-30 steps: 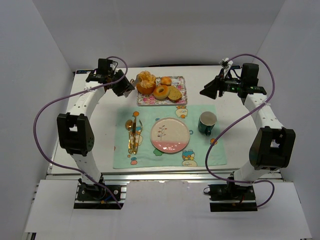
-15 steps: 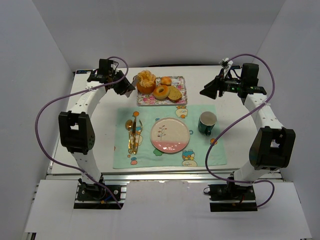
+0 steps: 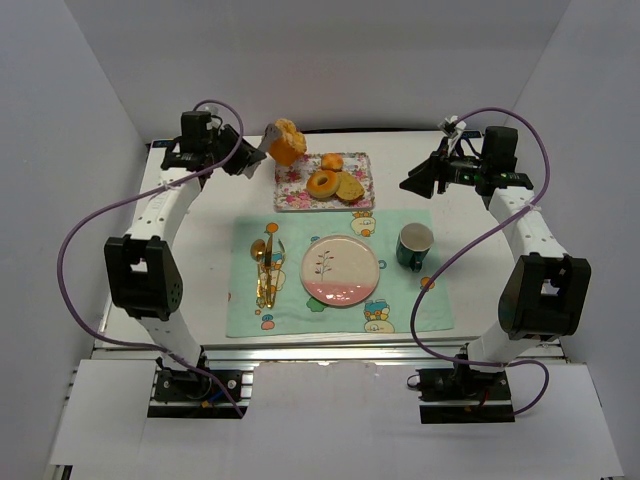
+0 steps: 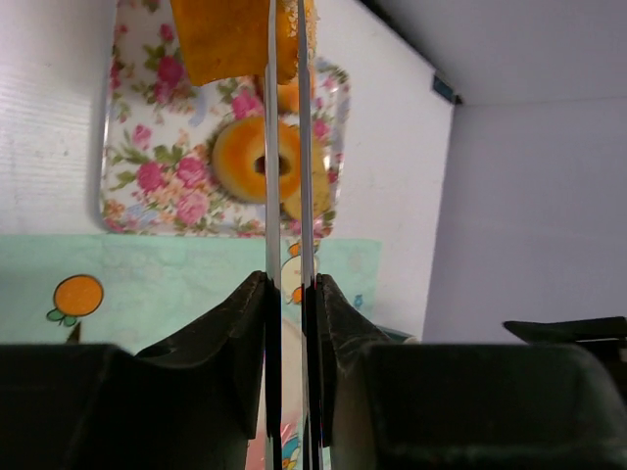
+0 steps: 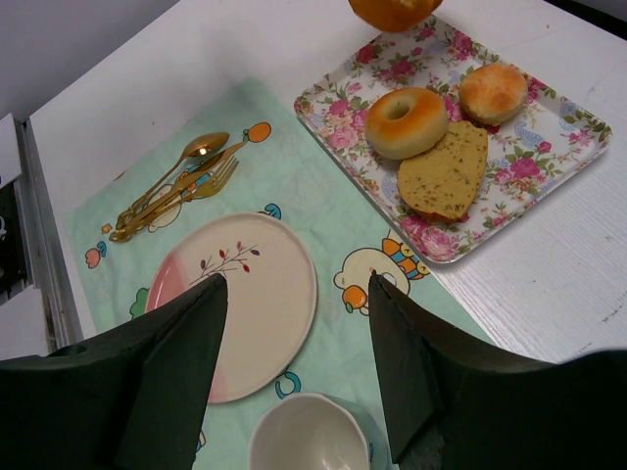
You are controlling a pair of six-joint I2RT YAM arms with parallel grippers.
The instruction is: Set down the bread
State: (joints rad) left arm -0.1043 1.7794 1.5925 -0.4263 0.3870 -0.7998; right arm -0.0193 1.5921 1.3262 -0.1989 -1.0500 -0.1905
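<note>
Top external view: your left gripper (image 3: 264,152) gripped the bread (image 3: 287,140) above the tray's (image 3: 292,198) far left corner. A donut (image 3: 322,184), a slice (image 3: 349,187) and a roll (image 3: 332,162) lay inside the tray. The right wrist view showed your right gripper (image 5: 296,289) spread wide, holding nothing, facing the bare plate (image 5: 245,294) and the cup (image 5: 313,441).

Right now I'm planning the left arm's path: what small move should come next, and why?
Probably lower the left pincer toward the tray, then open it. Its tongs grip the bread in the air past the corner of the floral tray.
</note>
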